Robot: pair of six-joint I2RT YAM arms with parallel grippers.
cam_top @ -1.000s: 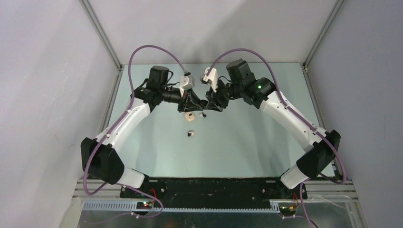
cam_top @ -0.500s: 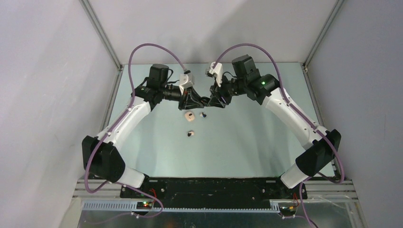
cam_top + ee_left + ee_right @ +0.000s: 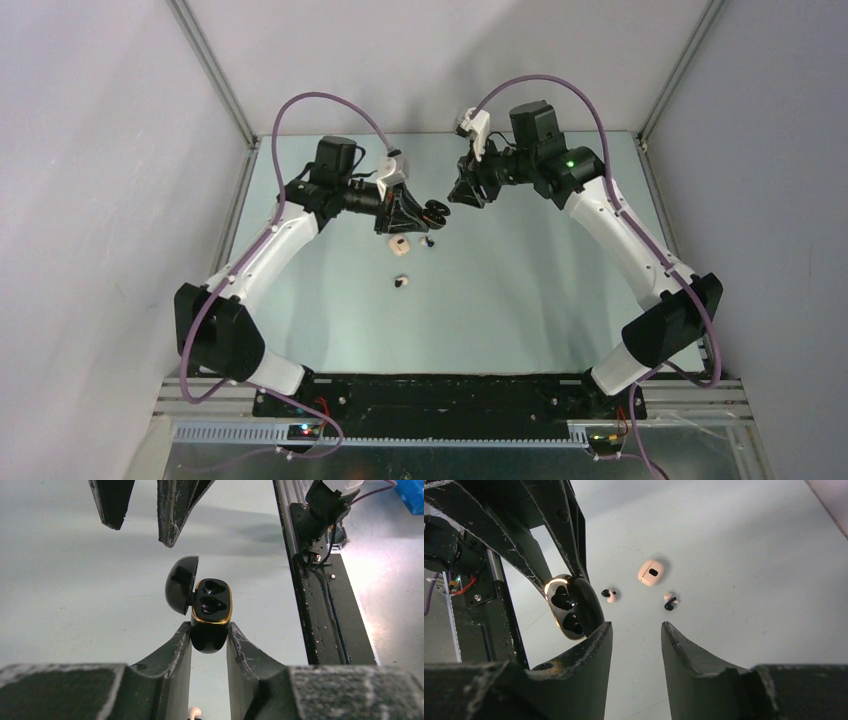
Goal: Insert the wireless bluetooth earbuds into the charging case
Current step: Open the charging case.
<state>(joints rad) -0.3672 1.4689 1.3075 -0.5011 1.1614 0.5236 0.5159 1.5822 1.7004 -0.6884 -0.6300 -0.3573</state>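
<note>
**Now that the right arm has backed off, the open case awaits its earbuds**

Whereas a second ago the right gripper (image 3: 636,627) sat hard against the left one at the upper centre of the overhead view, it has since drawn away toward the upper right. Its fingers are spread about halfway and nothing lies between them.

The left gripper (image 3: 209,632) is pinching the lower body of a black charging case (image 3: 212,602) and holds it off the tabletop (image 3: 520,290). The lid (image 3: 181,582) is swung open to the left of the frame. Two dark wells inside the gold rim face the wrist camera, and both appear empty.

Both earbuds lie loose on the tabletop below the held case. One (image 3: 609,595) sits just left of centre in the right wrist view and the other (image 3: 669,601) is to its right, the two apart from each other. A closed beige charging case (image 3: 651,573) with a dark spot on top rests near them, touching neither.

Finding: the retreat suggests the opening step is finished and the right arm is free to fetch a bud. No bud has been seated yet, so the insertion proper is not begun.

Observation: the frames do not settle which case the pale buds belong to. The black one is open and in hand.

Risk: the buds are tiny and rounded, so a slightly off-centre pinch could flick one away.
</note>
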